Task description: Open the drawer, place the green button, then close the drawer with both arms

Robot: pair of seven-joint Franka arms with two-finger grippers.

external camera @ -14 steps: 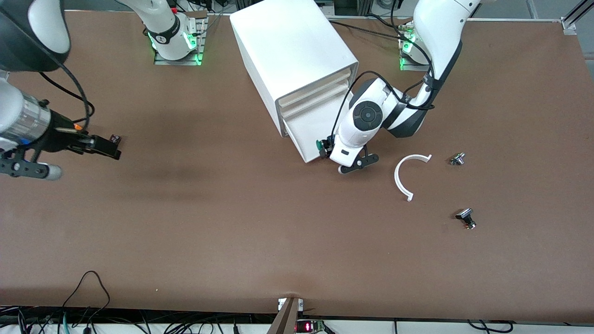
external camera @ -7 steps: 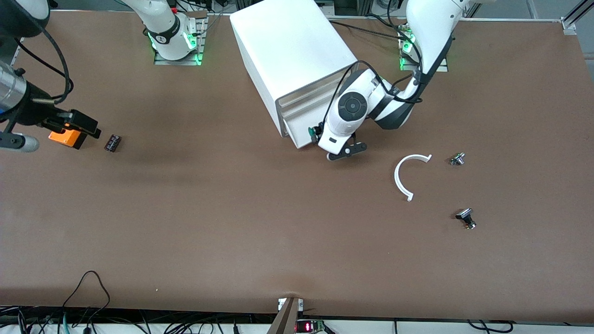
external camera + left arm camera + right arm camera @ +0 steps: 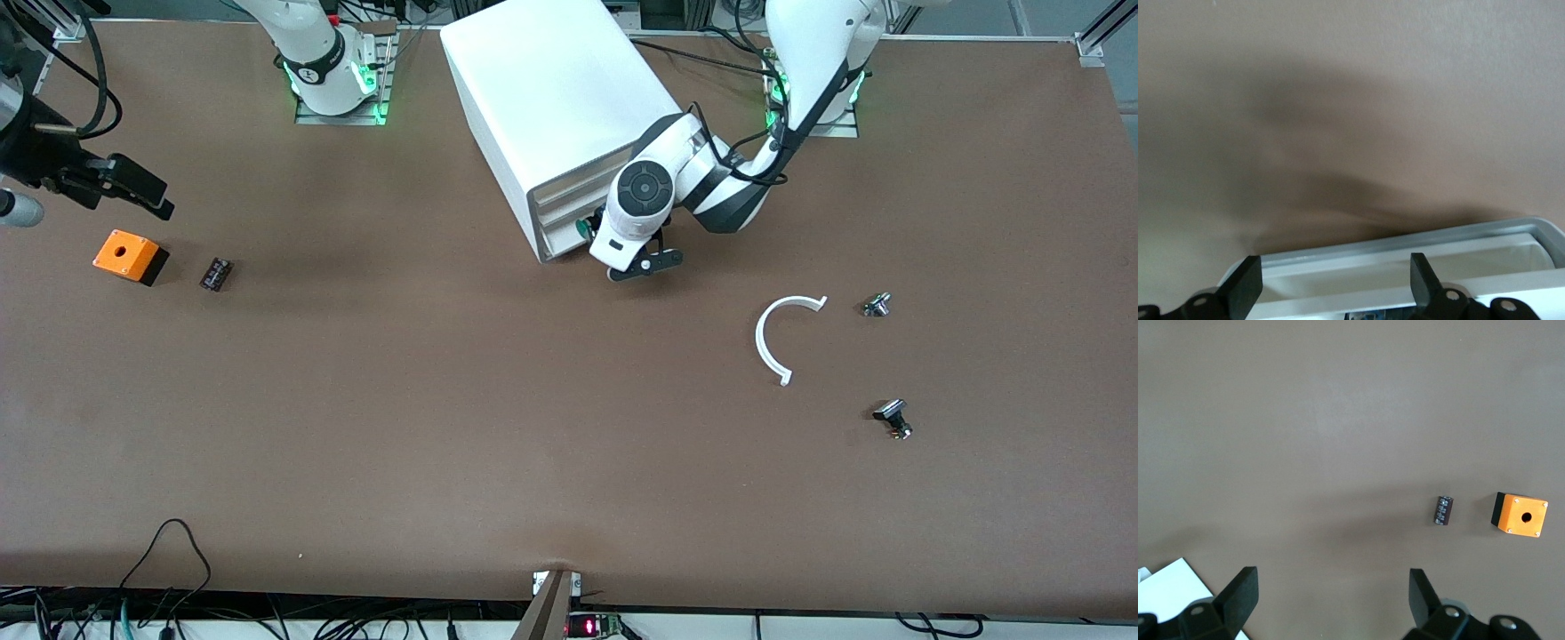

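The white cabinet [image 3: 551,89] stands at the table's back, between the two arms' bases. A lower drawer [image 3: 558,242] sticks out of it only a little. My left gripper [image 3: 594,240] is at the drawer's front, open, with the drawer's front rim [image 3: 1405,257] between its fingers [image 3: 1245,288]. The button's green cap [image 3: 584,228] shows beside the hand at the drawer's front corner, and a bit of blue body [image 3: 1371,315] shows at the left wrist view's edge. My right gripper [image 3: 133,188] is open and empty, up over the right arm's end of the table.
An orange box [image 3: 130,256] and a small black part [image 3: 215,273] lie under the right gripper's area, and both show in the right wrist view [image 3: 1519,515]. A white curved piece [image 3: 778,333], a silver knob [image 3: 877,305] and a black-capped button [image 3: 892,416] lie toward the left arm's end.
My left gripper has moved toward the cabinet and the drawer has slid in with it, from well out to nearly flush. The right arm has drawn back, uncovering the orange box.
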